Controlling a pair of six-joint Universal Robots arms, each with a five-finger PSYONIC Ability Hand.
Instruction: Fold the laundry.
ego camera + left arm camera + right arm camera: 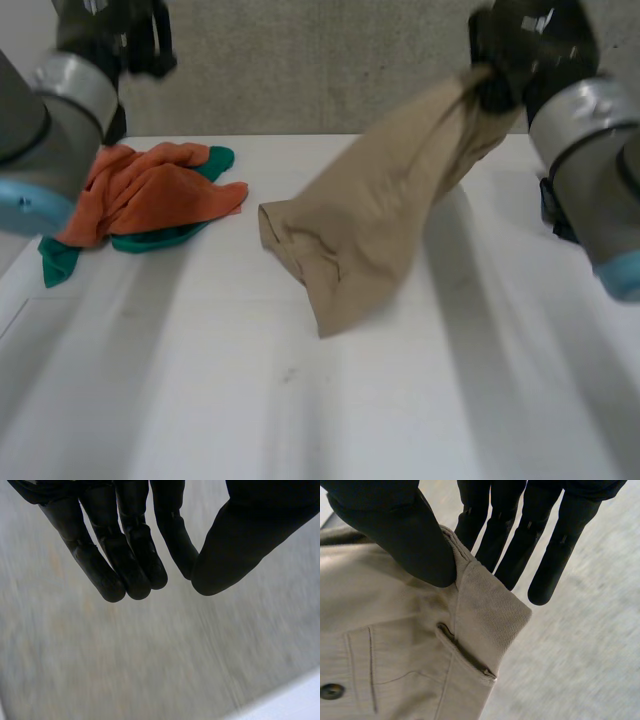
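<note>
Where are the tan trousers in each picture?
Head view: the tan trousers hang from the right hand and reach down to the white table.
Right wrist view: the tan trousers are pinched at the waistband under the thumb of the right hand.
Left wrist view: the left hand, open and holding nothing.
Shared landmark: the right hand on the waistband.

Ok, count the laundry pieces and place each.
3: tan garment hanging from the right hand, touching the table; orange cloth atop a green cloth at the table's left. More may hide beneath.
</note>
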